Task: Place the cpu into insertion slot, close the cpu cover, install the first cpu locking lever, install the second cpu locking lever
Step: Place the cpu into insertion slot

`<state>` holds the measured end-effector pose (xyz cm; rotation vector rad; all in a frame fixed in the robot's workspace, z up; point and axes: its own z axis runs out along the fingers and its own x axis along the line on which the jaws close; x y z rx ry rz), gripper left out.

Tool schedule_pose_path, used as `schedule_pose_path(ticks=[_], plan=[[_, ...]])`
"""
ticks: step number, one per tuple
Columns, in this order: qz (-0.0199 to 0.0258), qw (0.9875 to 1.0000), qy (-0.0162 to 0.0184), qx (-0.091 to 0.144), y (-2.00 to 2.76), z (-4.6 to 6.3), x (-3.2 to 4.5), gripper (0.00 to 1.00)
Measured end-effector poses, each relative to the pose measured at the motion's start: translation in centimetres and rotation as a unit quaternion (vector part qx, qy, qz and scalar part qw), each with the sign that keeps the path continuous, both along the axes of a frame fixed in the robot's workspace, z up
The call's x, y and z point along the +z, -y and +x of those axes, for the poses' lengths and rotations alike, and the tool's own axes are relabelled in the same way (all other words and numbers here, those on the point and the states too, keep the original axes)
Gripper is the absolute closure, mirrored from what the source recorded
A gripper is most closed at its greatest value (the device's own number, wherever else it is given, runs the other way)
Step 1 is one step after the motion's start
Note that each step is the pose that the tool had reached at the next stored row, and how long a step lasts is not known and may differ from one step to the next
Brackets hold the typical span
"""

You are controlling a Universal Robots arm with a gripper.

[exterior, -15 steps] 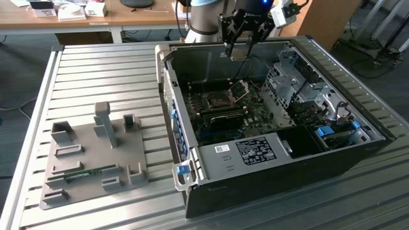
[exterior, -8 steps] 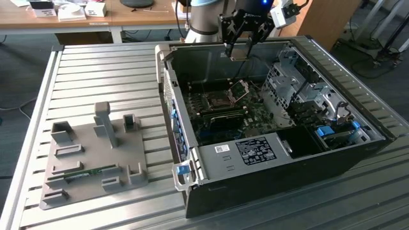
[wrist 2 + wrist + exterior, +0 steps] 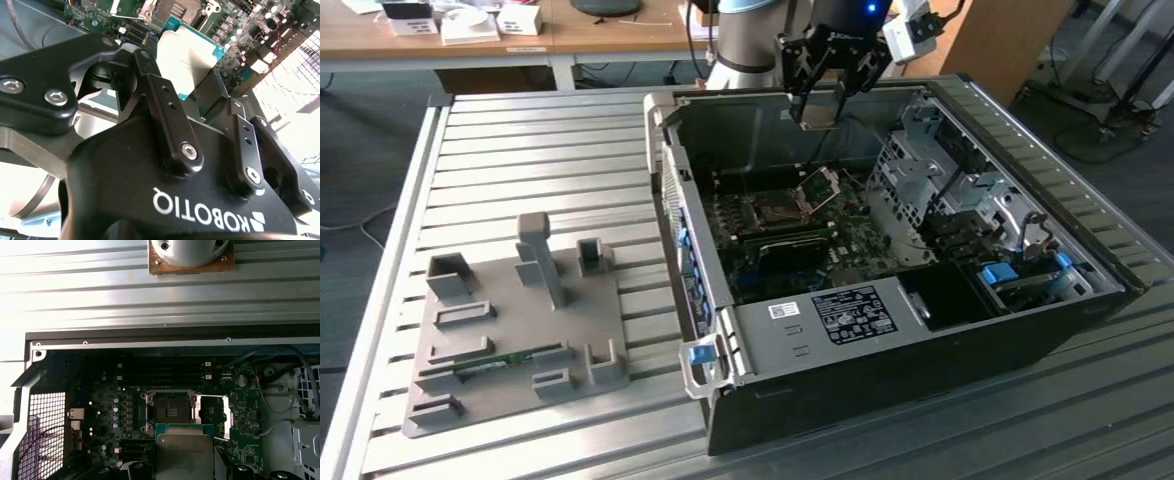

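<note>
My gripper (image 3: 823,112) hangs above the open black computer case (image 3: 881,370), over its far wall, shut on the cpu (image 3: 818,119). The cpu is a thin greyish square chip with a teal edge (image 3: 186,59), pinched on two sides between the black fingers (image 3: 167,107). Below it on the motherboard lies the insertion slot (image 3: 170,410), a dark square socket with a silvery rim (image 3: 773,207), uncovered. The cpu cover (image 3: 198,413) stands swung open beside the slot (image 3: 834,183). In the first wrist view the cpu (image 3: 182,452) sits just off the slot's near edge.
A grey fixture plate (image 3: 520,330) with posts lies on the slatted metal table (image 3: 534,150) at the exterior view's left, holding a green memory stick (image 3: 494,366). Inside the case, a metal drive cage (image 3: 941,175) rises beside the motherboard. Desks stand behind.
</note>
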<state>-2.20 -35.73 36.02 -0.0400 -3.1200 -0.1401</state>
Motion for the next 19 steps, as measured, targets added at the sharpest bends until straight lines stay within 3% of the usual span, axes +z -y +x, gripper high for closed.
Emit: schedule_pose_path(ticks=[19], plan=[[0.0003,1.0,0.0,0.0,0.0,0.0,-0.28,0.46]])
